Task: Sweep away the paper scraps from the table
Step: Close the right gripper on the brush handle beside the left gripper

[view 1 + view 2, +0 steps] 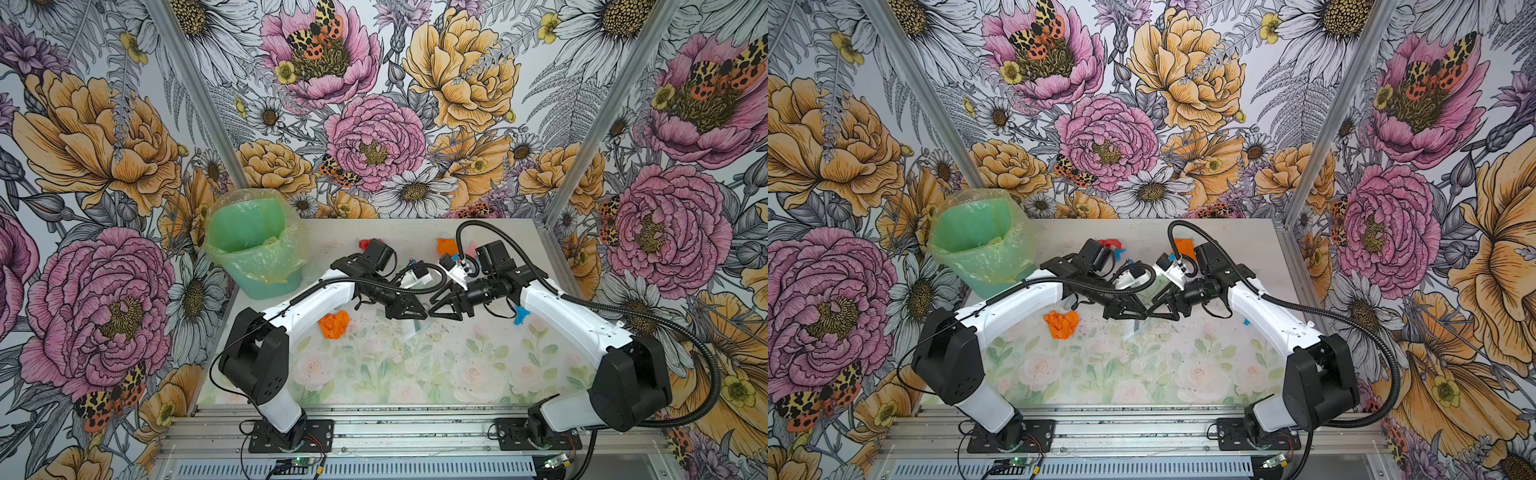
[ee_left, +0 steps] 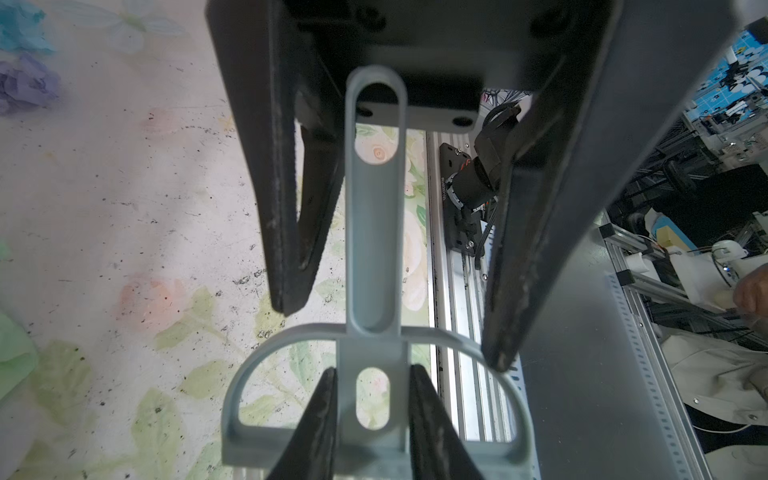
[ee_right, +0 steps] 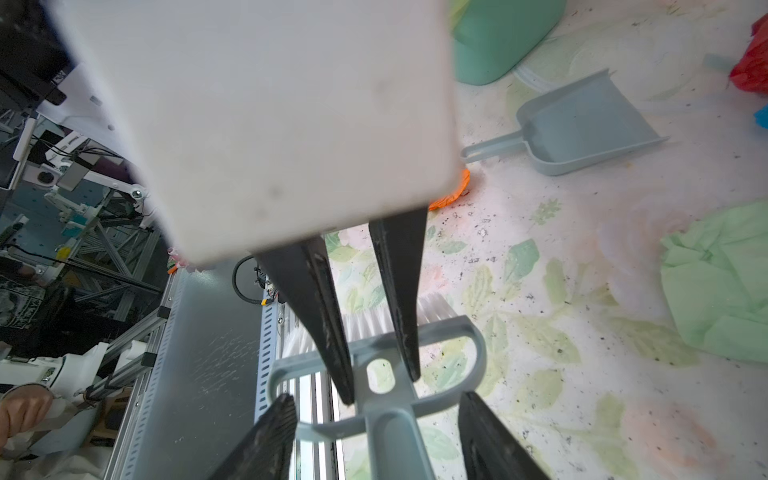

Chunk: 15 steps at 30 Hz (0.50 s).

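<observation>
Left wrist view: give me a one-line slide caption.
Left gripper clamps the brush while the open right gripper straddles its handle.

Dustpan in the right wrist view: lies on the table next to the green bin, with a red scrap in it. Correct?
Not quite. The dustpan does lie on the table next to the green bin, but it is empty: the right wrist view shows its bare inside. The red scrap lies on the table, apart from it.

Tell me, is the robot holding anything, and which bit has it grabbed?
Yes. The left gripper is shut on the hand brush, pinching its neck where handle meets head. The right gripper is open around the handle, not touching.
</observation>
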Tool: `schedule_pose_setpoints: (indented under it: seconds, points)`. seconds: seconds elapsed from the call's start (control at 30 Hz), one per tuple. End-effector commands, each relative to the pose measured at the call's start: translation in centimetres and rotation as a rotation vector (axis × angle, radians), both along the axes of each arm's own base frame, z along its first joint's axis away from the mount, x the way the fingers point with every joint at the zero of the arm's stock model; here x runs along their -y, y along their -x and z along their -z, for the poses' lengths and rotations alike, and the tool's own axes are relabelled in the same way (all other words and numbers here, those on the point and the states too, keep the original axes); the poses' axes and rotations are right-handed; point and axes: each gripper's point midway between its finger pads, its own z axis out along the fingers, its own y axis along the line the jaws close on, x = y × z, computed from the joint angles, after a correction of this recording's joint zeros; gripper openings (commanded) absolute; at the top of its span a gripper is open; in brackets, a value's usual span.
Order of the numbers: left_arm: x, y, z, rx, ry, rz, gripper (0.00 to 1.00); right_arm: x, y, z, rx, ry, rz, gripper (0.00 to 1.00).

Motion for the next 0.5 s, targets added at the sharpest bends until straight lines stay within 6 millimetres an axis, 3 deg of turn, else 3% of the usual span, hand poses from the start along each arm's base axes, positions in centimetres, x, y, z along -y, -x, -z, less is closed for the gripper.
schedule_pose_setpoints:
  seconds: [0.0, 0.47]
  points:
    - [0.23, -0.34, -1.10, 0.016, 0.041, 0.023, 0.00, -0.32, 0.24, 0.68, -0.007, -0.004, -0.021, 0.61]
    - [0.10, -0.20, -0.92, 0.015, 0.032, 0.019, 0.00, -0.28, 0.29, 0.73, 0.001, 0.001, -0.021, 0.50]
